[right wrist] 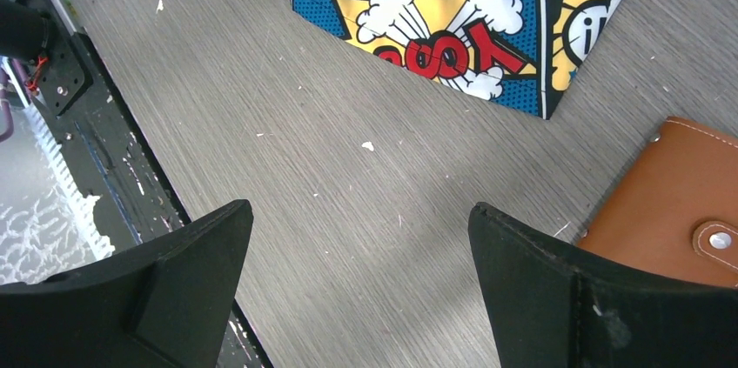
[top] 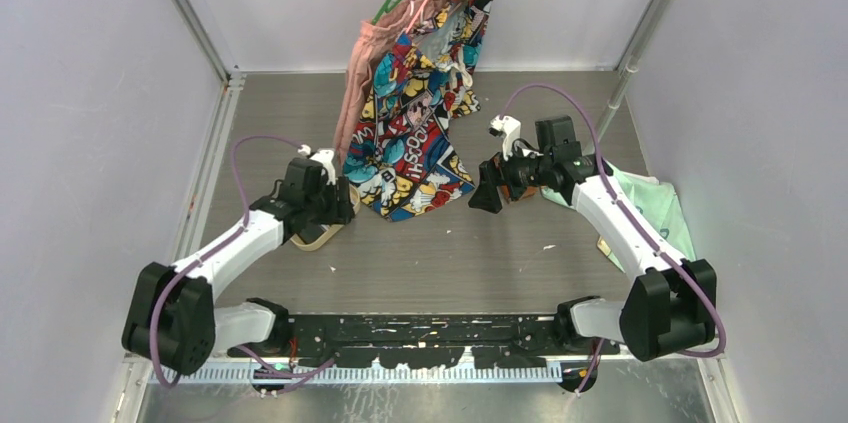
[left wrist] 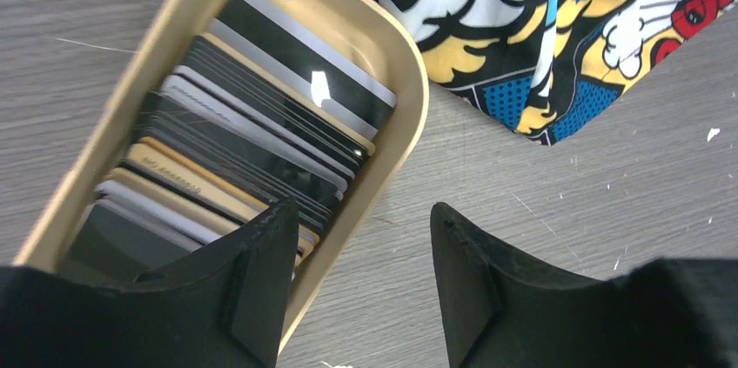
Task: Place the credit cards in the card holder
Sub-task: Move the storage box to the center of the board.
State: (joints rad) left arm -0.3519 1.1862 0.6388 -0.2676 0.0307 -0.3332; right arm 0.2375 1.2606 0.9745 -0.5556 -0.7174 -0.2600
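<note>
My left gripper (left wrist: pixel 364 211), fingers apart, straddles the oval tray's (left wrist: pixel 411 98) wall; the credit cards (left wrist: pixel 261 129) lie stacked under and ahead of its inner finger. My right gripper (right wrist: pixel 358 209), spread wide, holds nothing; the card holder (right wrist: pixel 674 190) lies closed beside one finger.
</note>
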